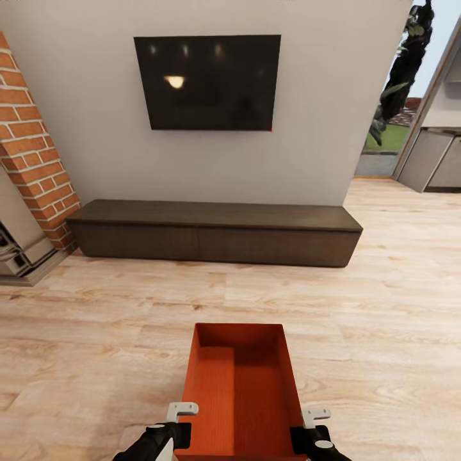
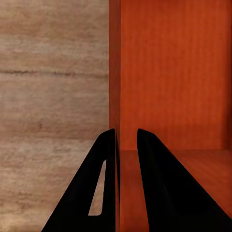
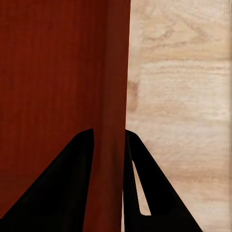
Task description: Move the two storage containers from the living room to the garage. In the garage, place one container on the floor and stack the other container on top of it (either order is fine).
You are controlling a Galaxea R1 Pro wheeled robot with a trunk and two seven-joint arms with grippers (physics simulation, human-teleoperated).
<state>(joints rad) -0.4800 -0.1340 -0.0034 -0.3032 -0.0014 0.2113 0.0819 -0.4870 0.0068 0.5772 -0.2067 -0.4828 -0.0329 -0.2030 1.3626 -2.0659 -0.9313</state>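
Orange-red and lidless, the storage container sat low and centred in front of the robot, its long axis running straight ahead toward the long dark cabinet under the black TV, with the wood-plank floor of the living room showing around it. Both arms were equally near, one on each long side: the left claw met the left wall close to the near end, and the right claw met the right wall opposite it. In the left wrist view the left claw had one black finger outside the thin wall and one inside, closed tight on the wall edge; the right wrist view showed the right claw pinching its wall the same way, the inner face on one side and floorboards on the other. Whether the box was lifted clear of the floor or resting on it could not be told. By my judgement, the coming move turned on the box lying dead ahead between the two claws, so a carry to the garage would need both arms kept level and the base turned away from the cabinet, perhaps toward the opening at the right
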